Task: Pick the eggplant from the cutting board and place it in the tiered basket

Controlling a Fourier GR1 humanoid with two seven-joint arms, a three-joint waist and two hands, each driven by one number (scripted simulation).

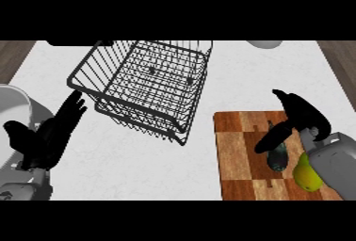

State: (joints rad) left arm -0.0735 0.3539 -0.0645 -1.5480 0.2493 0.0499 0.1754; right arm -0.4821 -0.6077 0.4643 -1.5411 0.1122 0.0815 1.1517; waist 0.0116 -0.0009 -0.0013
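Right hand over cutting board, fingers curled toward eggplant, not clasping it; left hand spread, left of tiered basket.

Eggplant: dark, glossy, elongated, lying flat on the wooden cutting board, lengthwise toward the far edge, partly hidden under my right hand. Board: checkered brown, at my right. Tiered basket: black wire, tilted look, two levels, left of board, well apart from eggplant.

One basket, one board, one eggplant, one yellow-green fruit, two hands.
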